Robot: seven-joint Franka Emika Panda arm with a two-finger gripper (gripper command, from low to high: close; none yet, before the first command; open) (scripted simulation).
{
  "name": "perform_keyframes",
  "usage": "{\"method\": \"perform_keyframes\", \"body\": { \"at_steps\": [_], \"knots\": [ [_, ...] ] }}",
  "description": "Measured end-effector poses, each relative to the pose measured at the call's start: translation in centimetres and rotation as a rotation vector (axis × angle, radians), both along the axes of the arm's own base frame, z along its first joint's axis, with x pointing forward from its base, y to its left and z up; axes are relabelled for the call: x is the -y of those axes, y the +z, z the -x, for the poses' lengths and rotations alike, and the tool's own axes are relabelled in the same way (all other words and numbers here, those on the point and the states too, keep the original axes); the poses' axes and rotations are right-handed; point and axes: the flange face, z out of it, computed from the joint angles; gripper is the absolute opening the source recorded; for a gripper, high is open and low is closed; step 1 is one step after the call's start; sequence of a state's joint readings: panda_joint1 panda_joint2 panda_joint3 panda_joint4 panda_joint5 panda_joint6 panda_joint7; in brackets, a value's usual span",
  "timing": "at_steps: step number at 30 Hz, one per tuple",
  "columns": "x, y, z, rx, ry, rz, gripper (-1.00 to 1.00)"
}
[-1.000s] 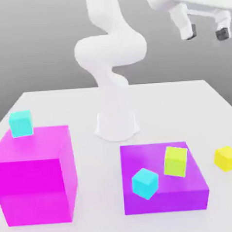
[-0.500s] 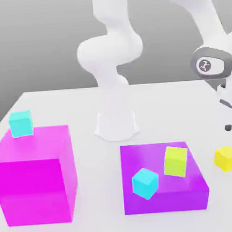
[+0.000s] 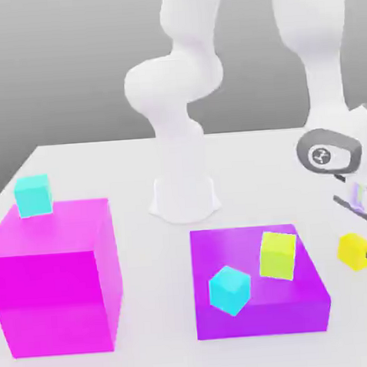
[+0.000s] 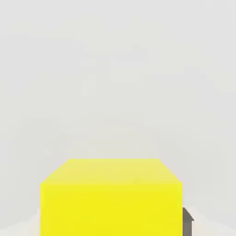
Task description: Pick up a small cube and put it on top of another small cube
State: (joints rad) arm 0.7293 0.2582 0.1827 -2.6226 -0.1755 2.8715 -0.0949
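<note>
Yellow cube (image 3: 352, 249) sits on the white tabletop (image 3: 100, 165), near the purple block (image 3: 261, 308) on the exterior view's right — the claw (image 3: 365, 252) is down on it, clamped shut on it I think, though it's mostly hidden.

End effector (image 3: 364, 252) descended from above, clamped onto yellow cube (image 3: 351, 249).

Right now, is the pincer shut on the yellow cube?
Shut on it: the pincer sits around the yellow cube on the table, a finger against its side.
</note>
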Motion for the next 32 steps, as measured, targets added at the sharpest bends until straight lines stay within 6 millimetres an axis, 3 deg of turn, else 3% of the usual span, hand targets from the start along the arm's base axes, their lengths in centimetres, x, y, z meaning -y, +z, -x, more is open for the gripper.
{"method": "perform_keyframes", "body": {
  "at_steps": [3, 4, 6, 8, 12, 15, 20, 25, 27, 29, 30, 32],
  "knots": [
    [0.4, 3.3, -0.5, 0.003, -0.007, 0.002, -1.0],
    [1.5, 4.6, -2.3, 0.013, -0.033, 0.006, -1.0],
    [5.9, 7.4, -7.5, 0.032, -0.136, 0.016, -1.0],
    [11.5, 10.3, -12.1, 0.048, -0.246, 0.027, -1.0],
    [19.9, 16.1, -16.1, 0.068, -0.352, 0.045, -1.0],
    [27.4, 19.5, -17.5, 0.069, -0.456, 0.053, -1.0],
    [39.9, 24.2, -16.1, 0.054, -0.635, 0.051, -1.0],
    [52.6, 27.6, -10.0, 0.019, -0.831, 0.023, -1.0],
    [57.4, 26.5, -7.1, 0.004, -0.908, 0.007, -1.0],
    [59.0, 23.9, -5.9, 0.0, -0.935, 0.001, -1.0],
    [59.2, 23.2, -5.6, -0.001, -0.939, 0.0, 1.0],
    [59.2, 23.2, -5.6, -0.001, -0.939, 0.0, 1.0]
  ]
}}
